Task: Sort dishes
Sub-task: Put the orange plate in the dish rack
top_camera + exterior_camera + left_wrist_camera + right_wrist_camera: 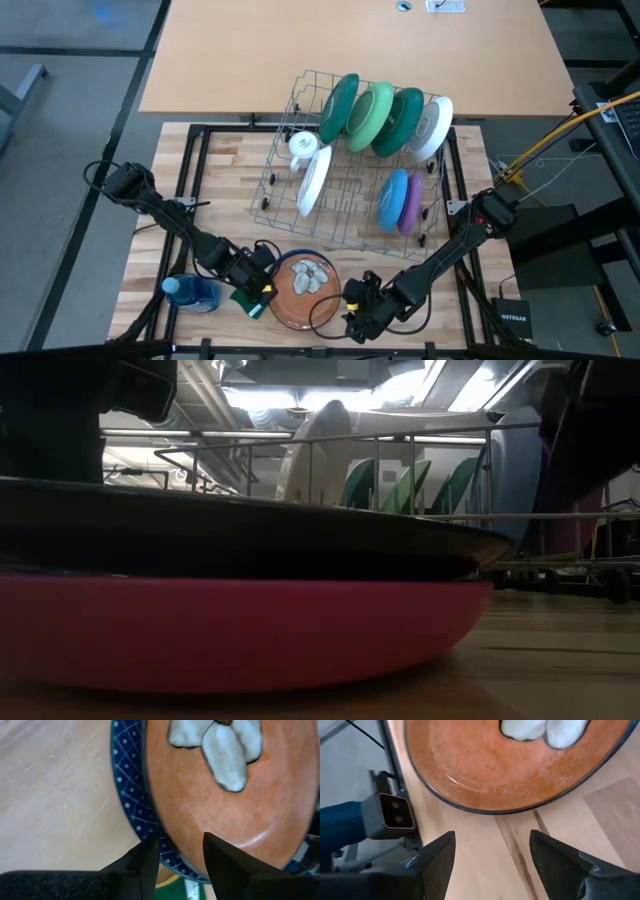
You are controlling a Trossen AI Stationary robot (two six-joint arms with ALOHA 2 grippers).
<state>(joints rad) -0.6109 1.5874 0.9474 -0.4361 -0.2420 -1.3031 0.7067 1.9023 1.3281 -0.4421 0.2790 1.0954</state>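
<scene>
Dish rack (290, 190): seven upright plates — three green (375, 115), two white (314, 181), one blue (392, 197), one purple (410, 205). Counter (220, 185): one brown plate (304, 290). Left pincer (262, 291) straddles its rim, fingers apart; right pincer (352, 310) parted, empty.

A dark plate (250, 540) lies on a pink dish (230, 635).

A wire rack (345, 195) is set in the middle of the tabletop (225, 165), toward its far edge. Four plates (385, 118) are stood on edge along the rack's far side, two more (400, 200) at its right, and one (315, 180) at its left, beside a mug (303, 146). A patterned plate (305, 290) is stacked on another at the near edge, between the left gripper (262, 295) and the right gripper (352, 305). A bottle (190, 292) is laid near the near-left corner.
</scene>
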